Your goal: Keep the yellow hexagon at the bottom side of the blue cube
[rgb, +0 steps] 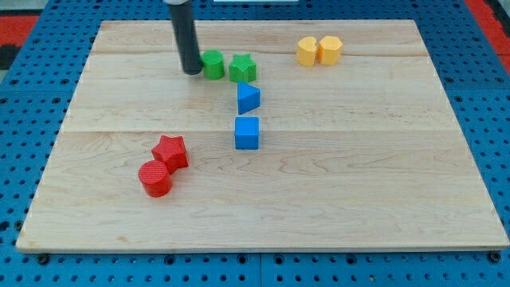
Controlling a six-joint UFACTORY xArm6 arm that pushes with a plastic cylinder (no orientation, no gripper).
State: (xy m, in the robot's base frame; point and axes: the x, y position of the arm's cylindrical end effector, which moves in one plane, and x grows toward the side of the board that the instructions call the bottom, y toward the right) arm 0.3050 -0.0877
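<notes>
The blue cube (247, 133) sits near the board's middle. A blue triangular block (248, 98) lies just above it. The yellow hexagon (330, 49) is at the view's top right, touching a second yellow block (307, 52) on its left, whose shape I cannot make out. My tip (192, 71) is at the view's top, left of centre, touching or almost touching the left side of a green cylinder (213, 64). It is far from the yellow hexagon and the blue cube.
A green star (242, 68) lies right of the green cylinder. A red star (170, 151) and a red cylinder (155, 178) sit together at the lower left. The wooden board (382, 175) lies on a blue perforated surface.
</notes>
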